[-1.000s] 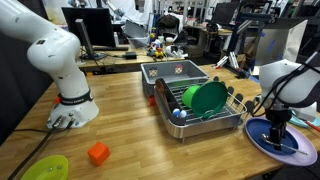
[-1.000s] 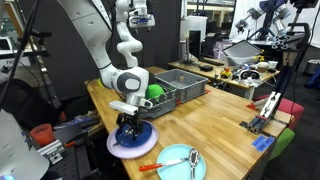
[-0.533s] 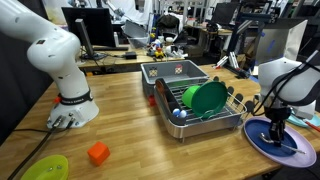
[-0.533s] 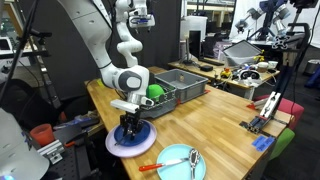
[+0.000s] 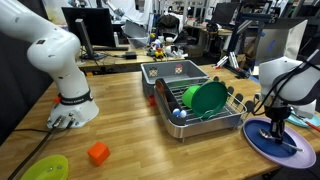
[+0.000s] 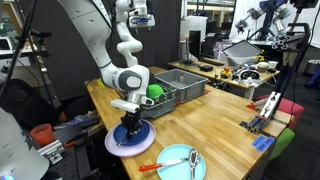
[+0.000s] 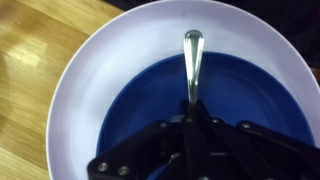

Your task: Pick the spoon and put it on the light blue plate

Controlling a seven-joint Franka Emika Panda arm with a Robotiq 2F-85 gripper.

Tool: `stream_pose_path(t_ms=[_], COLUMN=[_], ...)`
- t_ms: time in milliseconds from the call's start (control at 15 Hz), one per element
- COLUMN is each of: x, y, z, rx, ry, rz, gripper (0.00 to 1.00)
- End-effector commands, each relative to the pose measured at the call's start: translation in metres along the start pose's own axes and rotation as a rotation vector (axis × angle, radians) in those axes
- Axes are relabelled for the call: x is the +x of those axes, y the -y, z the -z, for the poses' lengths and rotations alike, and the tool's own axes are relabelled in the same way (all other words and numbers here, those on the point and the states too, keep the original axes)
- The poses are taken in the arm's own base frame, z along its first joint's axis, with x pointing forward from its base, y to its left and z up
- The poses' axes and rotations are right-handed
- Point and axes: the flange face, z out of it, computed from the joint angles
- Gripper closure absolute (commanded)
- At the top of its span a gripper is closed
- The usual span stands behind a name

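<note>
In the wrist view the spoon (image 7: 192, 55) lies on a periwinkle plate (image 7: 85, 90), its handle pointing away from me. My gripper (image 7: 193, 108) is shut on the spoon's thin handle, and the fingers hide the bowl. In both exterior views the gripper (image 5: 277, 128) (image 6: 128, 131) stands low over that periwinkle plate (image 5: 295, 150) (image 6: 142, 146) at the table's edge. The light blue plate (image 6: 172, 160) sits on the table a short way off, and a pale utensil (image 6: 193, 158) lies on it.
A grey dish rack (image 5: 190, 105) (image 6: 180, 85) holds a green dish (image 5: 208, 97). An orange block (image 5: 97, 153) and a bright green plate (image 5: 45, 168) lie near the table's front edge. An orange object (image 6: 148, 167) lies beside the light blue plate.
The jaws have closed on the spoon's handle. The arm has stayed over the periwinkle plate.
</note>
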Motion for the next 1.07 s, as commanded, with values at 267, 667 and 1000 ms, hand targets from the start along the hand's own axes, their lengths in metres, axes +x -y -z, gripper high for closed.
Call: stream_pose_path(t_ms=[267, 667, 1000], x=[-0.027, -0.071, -0.106], y=[-0.012, -0.015, -0.043], z=[0.011, 0.040, 0.056], rx=[-0.024, -0.034, 0.014], ry=[-0.007, -0.087, -0.145], rz=[-0.025, -0.071, -0.210], gripper=[0.99, 0.99, 0.99])
